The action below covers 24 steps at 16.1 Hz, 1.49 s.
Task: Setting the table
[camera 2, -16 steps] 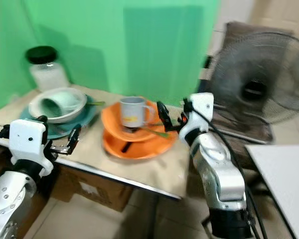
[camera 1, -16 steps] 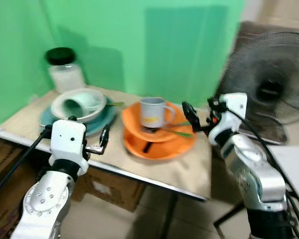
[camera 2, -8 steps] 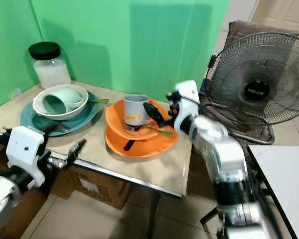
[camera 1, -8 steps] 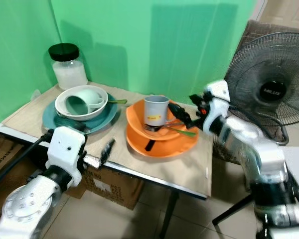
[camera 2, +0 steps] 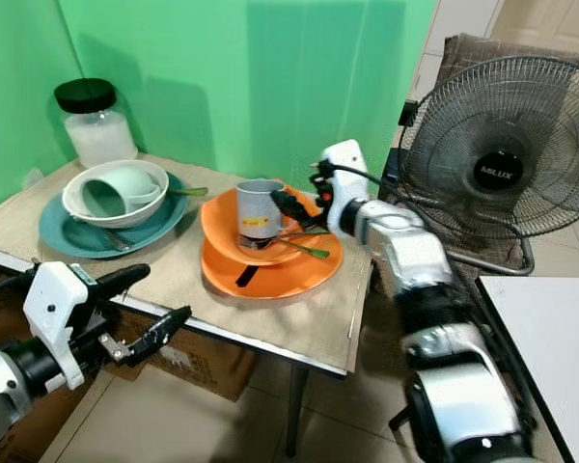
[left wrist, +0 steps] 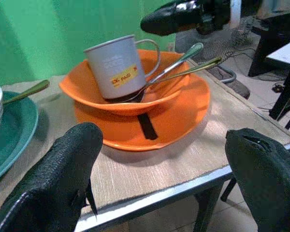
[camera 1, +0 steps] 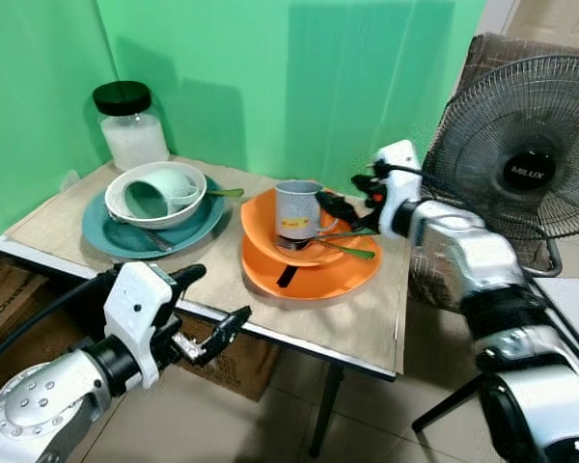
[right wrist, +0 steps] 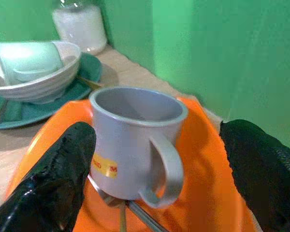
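Since the earlier frame, the right gripper (camera 2: 288,204) was brought up to the grey mug (camera 1: 296,207) at frame centre, fingers spread wide. Light and rigid, the mug would probably be best gripped by its wall or handle. Low left, the left gripper (camera 1: 207,318) was held wide open.

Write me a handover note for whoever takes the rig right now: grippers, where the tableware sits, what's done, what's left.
Right gripper: fingers open, reaching at the grey mug from its handle side, not gripping it.
Left gripper: fingers open, holding nothing, low at the table's near edge.
Grey mug stands upright in the orange bowl, which sits on the orange plate; cutlery lies in the bowl.
Beside it, a mint cup lies on its side in the white bowl on the teal plate. Jar at the back corner.
Done: nothing laid out, both sets stacked.
Left: close on the mug, lift it out, then unstack and lay the places.
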Available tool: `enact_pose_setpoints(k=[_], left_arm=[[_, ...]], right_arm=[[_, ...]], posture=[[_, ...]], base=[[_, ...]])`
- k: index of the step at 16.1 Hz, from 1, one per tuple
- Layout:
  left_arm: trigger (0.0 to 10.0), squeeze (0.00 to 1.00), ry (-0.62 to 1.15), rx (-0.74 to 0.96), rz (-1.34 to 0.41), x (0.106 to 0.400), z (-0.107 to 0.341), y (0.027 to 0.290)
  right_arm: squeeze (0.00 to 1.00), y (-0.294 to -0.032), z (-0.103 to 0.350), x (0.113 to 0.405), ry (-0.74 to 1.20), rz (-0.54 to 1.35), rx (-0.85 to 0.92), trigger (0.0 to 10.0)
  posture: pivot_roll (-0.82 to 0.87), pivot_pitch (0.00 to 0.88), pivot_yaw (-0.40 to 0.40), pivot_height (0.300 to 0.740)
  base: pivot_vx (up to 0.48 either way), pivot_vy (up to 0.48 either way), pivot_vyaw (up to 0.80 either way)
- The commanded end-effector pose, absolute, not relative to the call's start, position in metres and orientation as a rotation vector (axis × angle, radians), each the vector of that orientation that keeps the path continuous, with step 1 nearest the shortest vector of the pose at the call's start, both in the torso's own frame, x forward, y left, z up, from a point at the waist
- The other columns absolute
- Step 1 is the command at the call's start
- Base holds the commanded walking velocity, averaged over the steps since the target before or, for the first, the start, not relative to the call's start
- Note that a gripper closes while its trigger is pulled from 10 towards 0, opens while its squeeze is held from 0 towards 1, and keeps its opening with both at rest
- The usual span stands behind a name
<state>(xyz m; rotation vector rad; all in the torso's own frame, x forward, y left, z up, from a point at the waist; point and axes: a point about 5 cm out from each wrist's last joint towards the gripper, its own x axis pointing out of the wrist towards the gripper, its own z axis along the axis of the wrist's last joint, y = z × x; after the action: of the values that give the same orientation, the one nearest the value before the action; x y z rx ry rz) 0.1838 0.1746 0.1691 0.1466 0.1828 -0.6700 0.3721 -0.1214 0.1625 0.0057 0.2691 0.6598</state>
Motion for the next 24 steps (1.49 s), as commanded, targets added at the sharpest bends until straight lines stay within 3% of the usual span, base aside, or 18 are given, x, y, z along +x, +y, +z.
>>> enact_pose_setpoints(k=[1, 13, 14, 15, 16, 18, 20, 24], left_arm=[[10.0, 0.00, 0.188, 0.152, -0.693, 0.180, 0.171, 0.172], [10.0, 0.00, 0.237, 0.130, -0.706, 0.177, 0.150, 0.178], [10.0, 0.00, 0.246, 0.128, -0.703, 0.177, 0.144, 0.179], [10.0, 0.00, 0.248, 0.128, -0.703, 0.176, 0.143, 0.179], [10.0, 0.00, 0.254, 0.128, -0.702, 0.176, 0.136, 0.182], [10.0, 0.00, 0.264, 0.127, -0.702, 0.177, 0.127, 0.187], [10.0, 0.00, 0.262, 0.125, -0.702, 0.179, 0.121, 0.191], [10.0, 0.00, 0.197, 0.135, -0.682, 0.187, 0.113, 0.199]], right_arm=[[0.00, -0.119, 0.164, 0.377, 0.262, 0.657, -0.008, 10.0], [0.00, -0.122, 0.141, 0.386, 0.339, 0.613, 0.056, 10.0], [0.00, -0.121, 0.143, 0.387, 0.330, 0.644, 0.091, 9.1], [0.00, -0.121, 0.144, 0.387, 0.328, 0.652, 0.098, 9.1], [0.00, -0.121, 0.145, 0.386, 0.320, 0.696, 0.114, 4.8], [0.00, -0.121, 0.145, 0.384, 0.315, 0.741, 0.106, 0.6], [0.00, -0.123, 0.143, 0.384, 0.327, 0.750, 0.088, 0.0], [0.00, -0.125, 0.138, 0.382, 0.351, 0.745, 0.053, 0.0]], posture=[[0.02, 0.000, -0.027, 0.740], [0.02, 0.004, -0.032, 0.740], [0.02, 0.005, -0.035, 0.740], [0.02, 0.004, -0.035, 0.740], [0.02, 0.005, -0.036, 0.740], [0.02, 0.004, -0.035, 0.740], [0.02, 0.002, -0.035, 0.740], [0.01, 0.000, -0.029, 0.740]], base=[[0.000, 0.000, 0.00], [0.000, 0.000, 0.00], [0.000, 0.000, 0.00], [0.000, 0.000, 0.00], [0.000, 0.000, 0.00], [0.000, 0.000, 0.00], [0.000, 0.000, 0.00], [0.000, 0.000, 0.00]])
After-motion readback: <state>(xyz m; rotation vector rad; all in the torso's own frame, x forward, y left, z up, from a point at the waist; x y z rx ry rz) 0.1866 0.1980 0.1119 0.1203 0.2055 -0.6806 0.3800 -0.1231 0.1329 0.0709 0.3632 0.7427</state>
